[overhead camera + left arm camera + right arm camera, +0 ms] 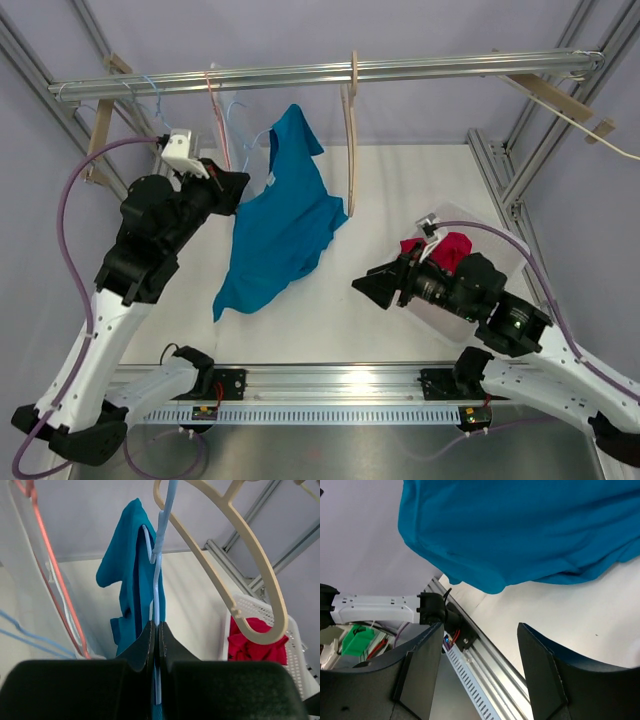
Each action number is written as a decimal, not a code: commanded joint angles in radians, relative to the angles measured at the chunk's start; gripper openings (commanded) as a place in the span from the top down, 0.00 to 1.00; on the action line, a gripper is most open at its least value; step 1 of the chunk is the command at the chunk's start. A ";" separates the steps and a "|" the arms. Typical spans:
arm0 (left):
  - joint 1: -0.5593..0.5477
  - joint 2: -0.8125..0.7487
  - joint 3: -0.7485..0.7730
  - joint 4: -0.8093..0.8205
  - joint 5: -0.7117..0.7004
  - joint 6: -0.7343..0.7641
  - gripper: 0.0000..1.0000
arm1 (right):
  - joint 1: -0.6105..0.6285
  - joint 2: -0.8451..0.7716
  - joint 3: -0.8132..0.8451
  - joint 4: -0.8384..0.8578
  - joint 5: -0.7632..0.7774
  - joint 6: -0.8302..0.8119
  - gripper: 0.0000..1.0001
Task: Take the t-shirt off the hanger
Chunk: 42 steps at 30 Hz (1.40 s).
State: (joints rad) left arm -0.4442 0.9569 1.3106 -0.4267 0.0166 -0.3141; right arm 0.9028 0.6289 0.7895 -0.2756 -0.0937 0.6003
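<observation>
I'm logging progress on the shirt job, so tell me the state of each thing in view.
teal t-shirt, hanging on the blue hanger.
blue hanger, gripped by the left hand.
left hand, shut on the blue hanger.
right hand, open and empty.
beige hanger, bare, on the rail.
red garment, bunched in the basket.

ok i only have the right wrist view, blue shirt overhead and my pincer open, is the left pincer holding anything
observer: yes, the left pincer is shut on the thin light blue hanger.
operator: is the shirt off it yet
observer: no, the t-shirt hangs from the hanger's upper end.
operator: anywhere to drop it
observer: a white basket stands off to the right, with a red garment in it.
</observation>
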 commanded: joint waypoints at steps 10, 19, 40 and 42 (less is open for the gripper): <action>-0.028 -0.260 -0.018 0.075 0.057 -0.168 1.00 | 0.544 0.452 0.244 0.317 0.354 -0.151 0.18; -0.030 -0.328 0.036 0.043 0.037 -0.197 1.00 | 0.648 0.696 0.489 0.207 0.451 -0.250 0.04; -0.030 -0.362 -0.114 0.197 -0.170 -0.393 1.00 | 0.797 0.988 0.703 0.228 0.943 -0.140 0.04; -0.030 -0.362 -0.128 0.215 -0.165 -0.411 1.00 | 0.797 1.006 0.717 0.223 0.966 -0.143 0.09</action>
State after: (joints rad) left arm -0.4698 0.6037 1.1961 -0.3458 -0.1196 -0.6819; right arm 1.6955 1.6192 1.4410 -0.0582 0.7685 0.4343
